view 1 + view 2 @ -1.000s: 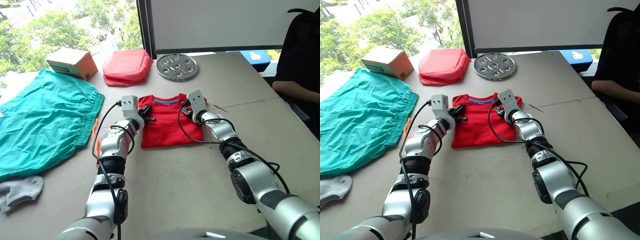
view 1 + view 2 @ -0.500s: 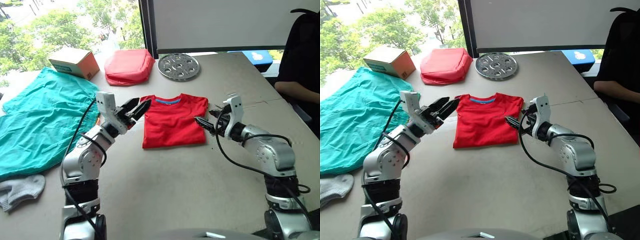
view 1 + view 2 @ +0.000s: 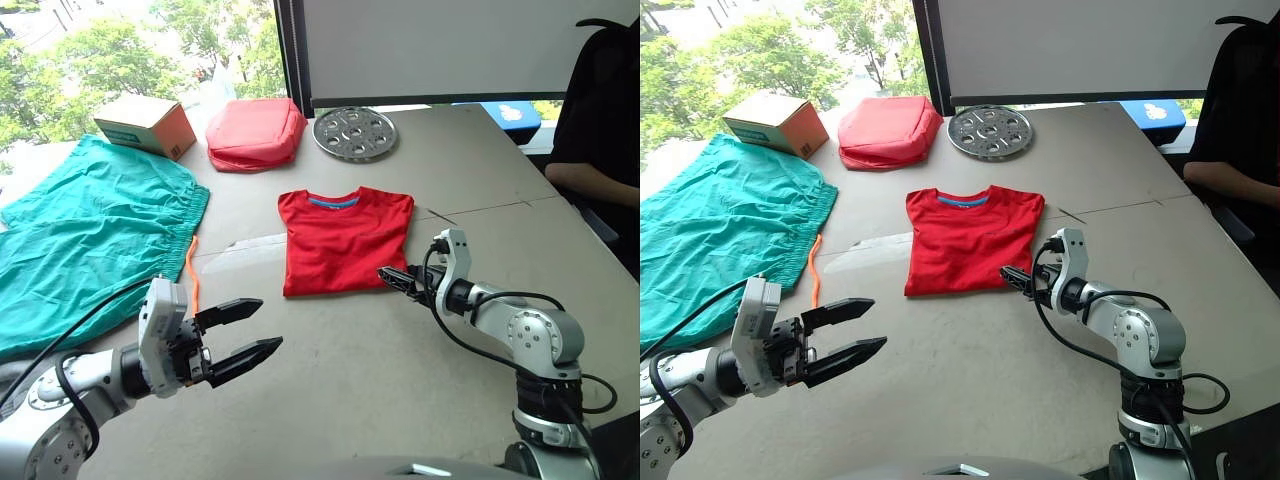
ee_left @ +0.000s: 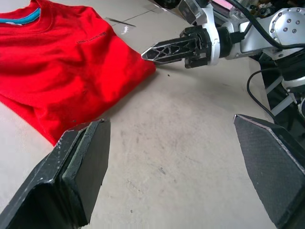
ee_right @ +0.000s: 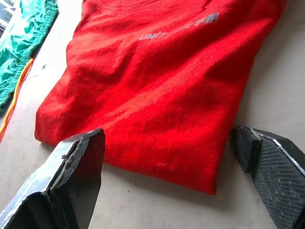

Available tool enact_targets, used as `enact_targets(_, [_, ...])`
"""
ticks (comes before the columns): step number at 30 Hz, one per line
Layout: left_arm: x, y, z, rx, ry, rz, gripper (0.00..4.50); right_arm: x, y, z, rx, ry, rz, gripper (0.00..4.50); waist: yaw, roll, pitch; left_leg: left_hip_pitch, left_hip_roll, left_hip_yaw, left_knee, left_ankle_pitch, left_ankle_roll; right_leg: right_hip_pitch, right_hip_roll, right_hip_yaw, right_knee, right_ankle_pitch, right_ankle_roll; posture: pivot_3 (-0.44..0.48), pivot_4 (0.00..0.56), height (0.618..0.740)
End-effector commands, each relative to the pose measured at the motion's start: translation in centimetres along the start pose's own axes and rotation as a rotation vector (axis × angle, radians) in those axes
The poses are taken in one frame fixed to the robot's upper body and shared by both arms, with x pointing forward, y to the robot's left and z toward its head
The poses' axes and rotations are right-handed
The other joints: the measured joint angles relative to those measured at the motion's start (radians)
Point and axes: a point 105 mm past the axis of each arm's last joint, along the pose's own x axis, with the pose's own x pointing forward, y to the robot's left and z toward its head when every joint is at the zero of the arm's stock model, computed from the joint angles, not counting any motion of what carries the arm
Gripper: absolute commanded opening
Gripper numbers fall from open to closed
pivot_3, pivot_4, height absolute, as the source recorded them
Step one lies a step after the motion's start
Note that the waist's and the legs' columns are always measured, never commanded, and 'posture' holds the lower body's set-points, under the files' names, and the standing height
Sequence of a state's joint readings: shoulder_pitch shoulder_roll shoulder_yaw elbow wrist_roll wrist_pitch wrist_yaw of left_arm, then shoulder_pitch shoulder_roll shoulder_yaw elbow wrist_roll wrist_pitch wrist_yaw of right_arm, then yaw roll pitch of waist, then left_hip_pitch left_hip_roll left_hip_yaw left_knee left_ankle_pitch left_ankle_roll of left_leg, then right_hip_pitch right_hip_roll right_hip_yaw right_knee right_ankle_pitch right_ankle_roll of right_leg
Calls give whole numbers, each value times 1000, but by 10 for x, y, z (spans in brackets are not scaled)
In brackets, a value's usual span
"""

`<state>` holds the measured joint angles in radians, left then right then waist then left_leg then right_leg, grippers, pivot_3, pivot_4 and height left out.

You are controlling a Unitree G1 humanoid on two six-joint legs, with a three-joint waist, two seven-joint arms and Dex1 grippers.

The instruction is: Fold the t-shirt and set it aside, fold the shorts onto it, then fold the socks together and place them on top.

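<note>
Both pincers have pulled back off the t-shirt [image 3: 343, 242] since a second ago — they were up at its collar end then, now only the left sits near my edge of the bench [image 3: 400, 370]. My left pincer [image 3: 240, 334] has come back furthest, held up toward my near-left corner, fingers spread and holding nothing. My right pincer [image 3: 396, 277] hangs just beside the shirt's near right corner; from the right wrist view its fingers [image 5: 76, 162] are spread wide, also holding nothing.

T-shirt lies folded into a neat block mid-bench, collar pointing to the far edge, untouched now. Looks unshifted from before. I judge the fold is done and letting go was the point — next comes setting it aside.

Shorts [image 3: 90, 240] lie spread flat along the left edge, orange drawstring [image 3: 190, 270] trailing toward the middle, not yet folded. A grey sock lies by their near end, mostly hidden behind my left arm now.

Far edge: cardboard box [image 3: 145, 124], padded red pouch [image 3: 256, 133], round metal plate [image 3: 354, 133]. A person [image 3: 600, 130] sits at the right edge.
</note>
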<state>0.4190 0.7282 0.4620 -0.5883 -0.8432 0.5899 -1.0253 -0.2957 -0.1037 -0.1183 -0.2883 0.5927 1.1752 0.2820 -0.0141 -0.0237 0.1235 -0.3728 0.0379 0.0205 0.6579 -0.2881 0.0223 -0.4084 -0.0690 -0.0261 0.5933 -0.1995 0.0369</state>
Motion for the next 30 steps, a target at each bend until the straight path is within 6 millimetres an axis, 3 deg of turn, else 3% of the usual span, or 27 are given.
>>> enact_targets(1, [0, -8, 5, 66, -7, -16, 4389, 14, 7, -4, -14, 31, 32, 4500, -3, 0, 0, 0, 0, 0, 0, 0, 0, 0, 0, 0, 0, 0, 0, 0, 150, 740])
enact_targets(4, [0, -4, 4, 74, -17, 2, 4389, 31, 7, -9, -82, 78, 14, 4500, -6, 0, 0, 1, 0, 1, 0, 0, 0, 0, 2, 0, 0, -2, 3, 0, 150, 740])
enact_targets(6, [1, -3, 3, 78, -24, 13, 4500, 40, -5, -17, -183, 135, -70, 3780, -9, 0, 0, 3, 1, 1, 0, 0, 0, 0, 3, 0, 0, -2, 3, 0, 150, 740])
enact_targets(9, [1, -3, 0, 83, -30, 23, 4500, 43, -18, -25, -259, 178, -137, 2279, -16, -2, -1, 6, 1, 1, -4, 0, 0, 1, 3, 1, 1, -2, 3, 0, 150, 740])
enact_targets(14, [0, -9, -9, 92, -19, 10, 4500, 29, -36, -31, -361, 181, -223, 26, -24, -2, -2, 10, 1, 2, -6, 0, 0, 3, 3, 2, 0, -2, 2, 0, 150, 740])
enact_targets(17, [0, -11, -11, 99, -16, -3, 4500, 13, -46, -26, -316, 131, -281, 26, -11, -2, -2, 9, 2, 1, -7, 0, 0, 3, 2, 1, -1, -2, 2, 0, 150, 740])
enact_targets(22, [7, -10, -12, 99, -25, -39, 4500, -31, -66, -14, -88, -43, -418, 26, 30, -1, -2, 5, -1, 0, -8, 0, 0, 3, -3, 0, -4, -2, 2, 0, 150, 740])
enact_targets(27, [14, -7, -11, 100, -30, -76, 4500, -75, -79, -14, -64, -128, -577, 26, 36, -1, -2, -4, -2, -1, -4, 0, 0, -2, -4, 0, -4, -3, 3, 0, 150, 740])
enact_targets(30, [19, -4, -10, 101, -32, -109, 4500, -114, -94, -15, -11, -198, -743, 26, 33, -1, -2, -4, -2, -2, -4, 0, 0, -3, -2, -1, -4, -3, 4, 0, 150, 740])
